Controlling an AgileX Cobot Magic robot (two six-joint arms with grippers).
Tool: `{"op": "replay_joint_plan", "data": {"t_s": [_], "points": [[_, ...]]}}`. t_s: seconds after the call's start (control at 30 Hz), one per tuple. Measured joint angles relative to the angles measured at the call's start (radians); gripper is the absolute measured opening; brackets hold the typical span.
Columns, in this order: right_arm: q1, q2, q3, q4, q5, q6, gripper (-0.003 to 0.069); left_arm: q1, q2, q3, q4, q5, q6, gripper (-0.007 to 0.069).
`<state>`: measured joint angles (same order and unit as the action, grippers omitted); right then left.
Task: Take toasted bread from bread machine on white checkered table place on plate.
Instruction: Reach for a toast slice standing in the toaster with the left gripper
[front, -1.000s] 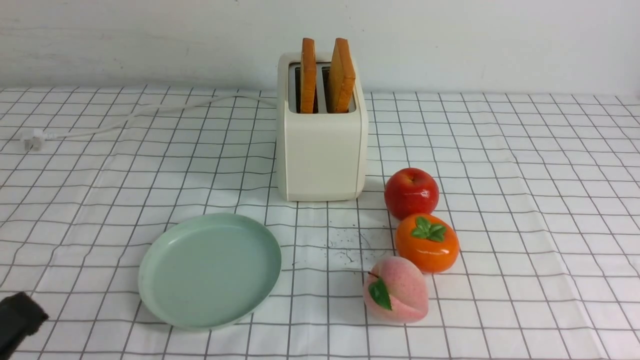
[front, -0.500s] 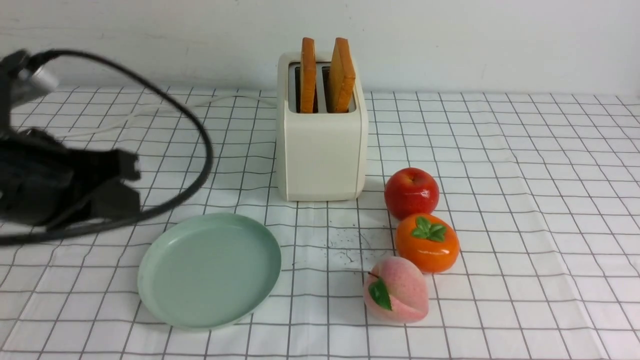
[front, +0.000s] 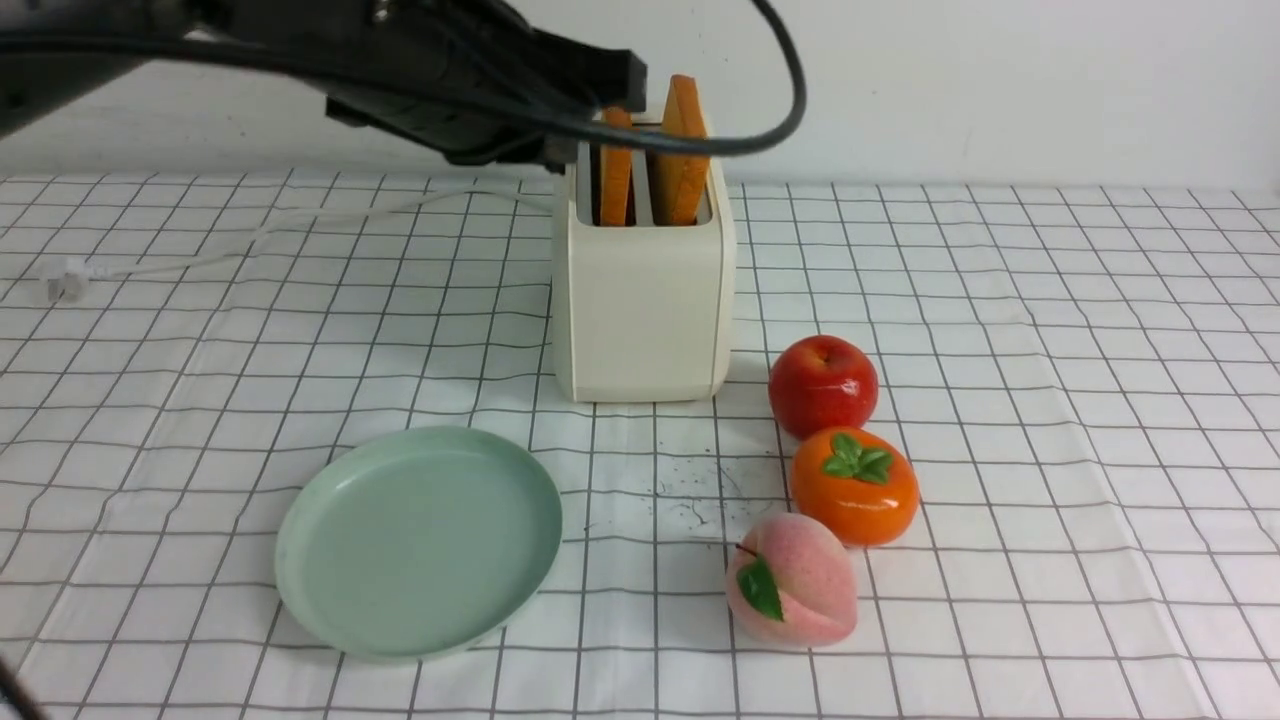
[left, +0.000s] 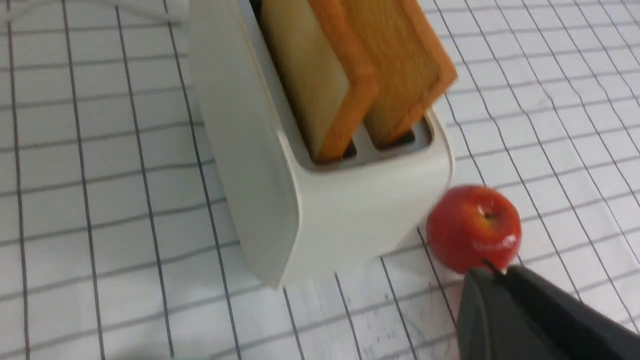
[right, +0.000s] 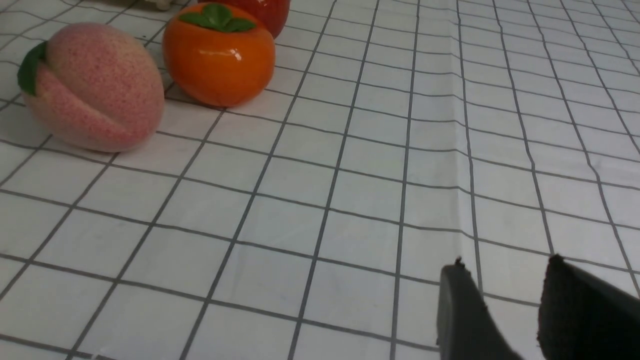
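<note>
On bread machine (front: 645, 310), plain front, lettering unseen

The front view looks forward and down over plate (front: 420, 545) and toaster (front: 645, 310). The left wrist's looks down, closer, at toaster and apple (left: 474, 227); the right's looks low across the cloth (right: 350, 200), sharing the peach (right: 95, 87) with the front.

Plug cord (front: 360, 212) partly hidden.
</note>
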<state>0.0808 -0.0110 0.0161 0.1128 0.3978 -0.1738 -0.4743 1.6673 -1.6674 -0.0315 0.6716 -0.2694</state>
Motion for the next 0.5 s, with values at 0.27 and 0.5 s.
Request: {"op": "replay_joint_plan", "data": {"t_s": [0.27, 0.5], "points": [[0.0, 0.0, 0.0, 0.0, 0.0, 0.0, 0.024, 0.001, 0.271, -0.216, 0.083, -0.062, -0.013, 0.0407], [0.0, 0.0, 0.0, 0.0, 0.0, 0.0, 0.024, 0.001, 0.397, -0.284, 0.246, -0.139, -0.119, 0.0447]]}}
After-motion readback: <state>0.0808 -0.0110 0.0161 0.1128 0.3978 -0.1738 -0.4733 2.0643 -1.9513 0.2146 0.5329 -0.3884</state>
